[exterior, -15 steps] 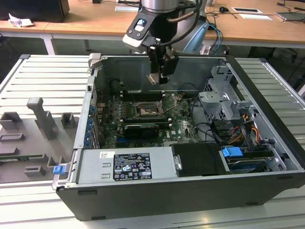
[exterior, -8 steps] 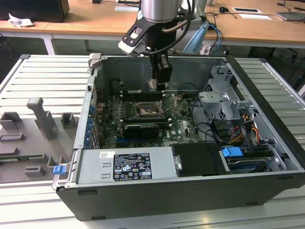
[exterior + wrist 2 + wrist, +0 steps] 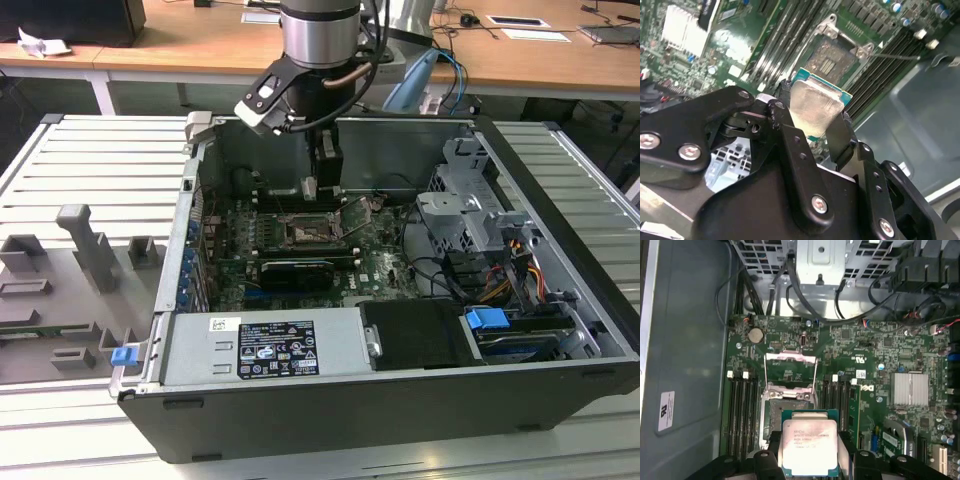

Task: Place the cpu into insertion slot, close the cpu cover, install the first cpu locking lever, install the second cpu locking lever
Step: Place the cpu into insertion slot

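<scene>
Your gripper (image 3: 814, 120) has its 2 fingers (image 3: 790, 140) clamped on opposite edges of the cpu (image 3: 816, 102), holding it above the motherboard (image 3: 880, 355) and close over the open insertion slot (image 3: 832, 57). The cpu cover (image 3: 790, 367) stands swung up. In both wrist views the chip looks offset from the socket, so a misaligned corner could catch the rim or crush contact pins. The memory slots (image 3: 740, 400) crowd the fingers.

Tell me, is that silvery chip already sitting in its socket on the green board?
No, the cpu is clamped between the fingers of the gripper, apart from the empty insertion slot.
</scene>
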`<state>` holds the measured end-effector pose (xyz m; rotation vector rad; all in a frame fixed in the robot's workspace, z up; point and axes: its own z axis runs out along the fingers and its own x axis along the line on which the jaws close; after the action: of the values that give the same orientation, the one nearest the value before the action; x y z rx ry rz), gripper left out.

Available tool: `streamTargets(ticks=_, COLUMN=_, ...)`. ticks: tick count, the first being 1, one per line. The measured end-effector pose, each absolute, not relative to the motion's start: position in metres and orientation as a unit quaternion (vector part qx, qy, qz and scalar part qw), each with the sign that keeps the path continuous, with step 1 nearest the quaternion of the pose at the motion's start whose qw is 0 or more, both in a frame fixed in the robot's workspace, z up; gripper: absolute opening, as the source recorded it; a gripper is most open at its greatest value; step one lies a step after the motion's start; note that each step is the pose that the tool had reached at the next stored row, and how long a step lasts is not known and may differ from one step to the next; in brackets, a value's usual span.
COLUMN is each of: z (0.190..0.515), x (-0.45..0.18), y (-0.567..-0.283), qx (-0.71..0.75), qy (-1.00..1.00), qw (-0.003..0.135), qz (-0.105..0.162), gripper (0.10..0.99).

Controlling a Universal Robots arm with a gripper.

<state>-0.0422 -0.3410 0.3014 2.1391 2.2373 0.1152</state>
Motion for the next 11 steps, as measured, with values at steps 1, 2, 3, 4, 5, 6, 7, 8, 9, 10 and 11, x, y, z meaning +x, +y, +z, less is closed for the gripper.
streamTargets(ticks=1, z=0.299, x=-0.043, y=-0.339, qx=0.691, qy=0.722, qw=0.022, qz=0.037, gripper=0.525)
streamTargets(ticks=2, z=0.297, x=-0.044, y=-0.336, qx=0.691, qy=0.722, qw=0.022, qz=0.037, gripper=0.525)
streamTargets(ticks=3, z=0.293, x=-0.044, y=-0.332, qx=0.692, qy=0.721, qw=0.022, qz=0.037, gripper=0.525)
streamTargets(ticks=4, z=0.290, x=-0.044, y=-0.331, qx=0.693, qy=0.719, qw=0.022, qz=0.037, gripper=0.525)
streamTargets(ticks=5, z=0.288, x=-0.044, y=-0.331, qx=0.695, qy=0.718, qw=0.023, qz=0.037, gripper=0.525)
streamTargets(ticks=6, z=0.285, x=-0.044, y=-0.330, qx=0.698, qy=0.714, qw=0.023, qz=0.037, gripper=0.525)
streamTargets(ticks=7, z=0.280, x=-0.044, y=-0.329, qx=0.705, qy=0.708, qw=0.023, qz=0.036, gripper=0.525)
streamTargets(ticks=8, z=0.277, x=-0.044, y=-0.329, qx=0.706, qy=0.707, qw=0.023, qz=0.036, gripper=0.525)
streamTargets(ticks=9, z=0.276, x=-0.044, y=-0.329, qx=0.706, qy=0.707, qw=0.023, qz=0.036, gripper=0.525)
streamTargets(ticks=10, z=0.273, x=-0.044, y=-0.329, qx=0.706, qy=0.707, qw=0.023, qz=0.036, gripper=0.525)
streamTargets(ticks=11, z=0.271, x=-0.044, y=-0.329, qx=0.705, qy=0.708, qw=0.023, qz=0.036, gripper=0.525)
